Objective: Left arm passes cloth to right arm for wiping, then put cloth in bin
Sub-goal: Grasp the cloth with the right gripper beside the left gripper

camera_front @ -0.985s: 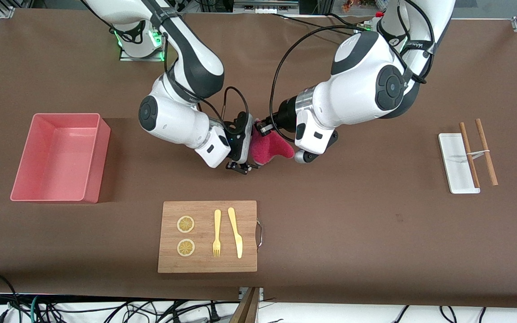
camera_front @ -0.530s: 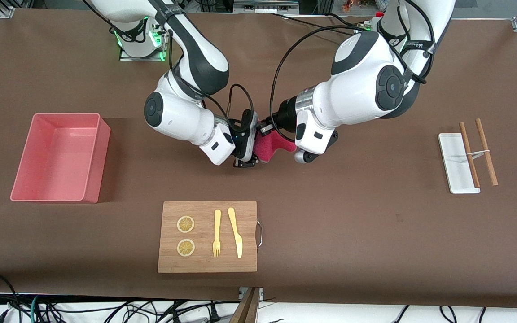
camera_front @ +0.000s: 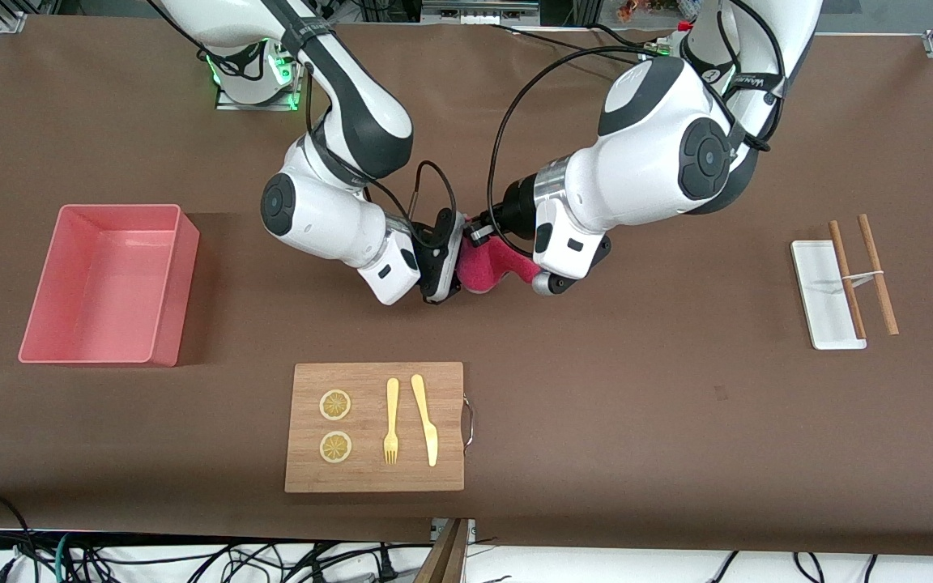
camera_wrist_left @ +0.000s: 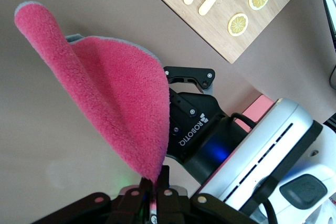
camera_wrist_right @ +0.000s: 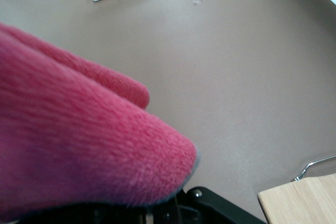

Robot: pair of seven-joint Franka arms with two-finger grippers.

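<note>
The crimson-pink cloth point(camera_front: 492, 267) hangs above the middle of the table, pinched at one corner by my left gripper point(camera_front: 479, 236), which is shut on it. In the left wrist view the cloth point(camera_wrist_left: 115, 93) rises from the closed fingertips point(camera_wrist_left: 155, 192). My right gripper point(camera_front: 444, 271) is pressed up against the free end of the cloth and is shut. One of its fingers point(camera_wrist_left: 189, 74) shows beside the cloth; the other is hidden. The cloth point(camera_wrist_right: 79, 145) fills the left part of the right wrist view and covers the right gripper point(camera_wrist_right: 163, 211). The salmon-pink bin point(camera_front: 176, 283) stands empty toward the right arm's end.
A wooden board point(camera_front: 373, 427) with two lemon slices, a yellow fork point(camera_front: 391, 421) and a knife point(camera_front: 426, 419) lies nearer the front camera. A flat white tray point(camera_front: 827, 295) and brown chopsticks point(camera_front: 878, 275) lie toward the left arm's end.
My right gripper has closed on the hanging cloth. The left gripper has held still with the cloth.
</note>
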